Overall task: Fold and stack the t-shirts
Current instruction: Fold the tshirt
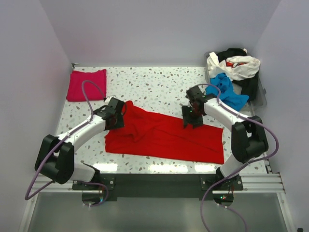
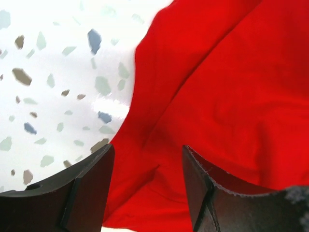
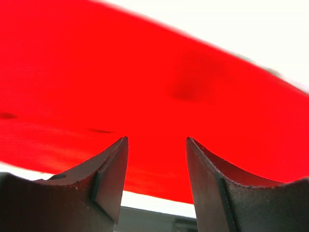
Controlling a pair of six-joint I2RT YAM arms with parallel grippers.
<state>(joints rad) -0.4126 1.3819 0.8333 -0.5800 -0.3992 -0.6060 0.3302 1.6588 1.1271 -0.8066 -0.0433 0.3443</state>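
A large bright red t-shirt [image 1: 164,135] lies spread across the middle of the speckled table [image 1: 145,82], rumpled at its left end. My left gripper [image 1: 116,116] hovers over that left end, open, with red cloth [image 2: 203,96] below the jaws and nothing pinched. My right gripper [image 1: 192,117] stands open over the shirt's upper right part, the red fabric [image 3: 145,87] beneath it. A folded magenta-pink t-shirt [image 1: 87,84] rests at the back left. Blue [image 1: 229,92], white [image 1: 239,66] and black [image 1: 248,86] t-shirts are heaped at the back right.
The heap of shirts sits in a clear bin [image 1: 263,96] at the table's back right corner. White walls enclose the table on three sides. A dark rail [image 1: 159,179] runs along the near edge between the arm bases.
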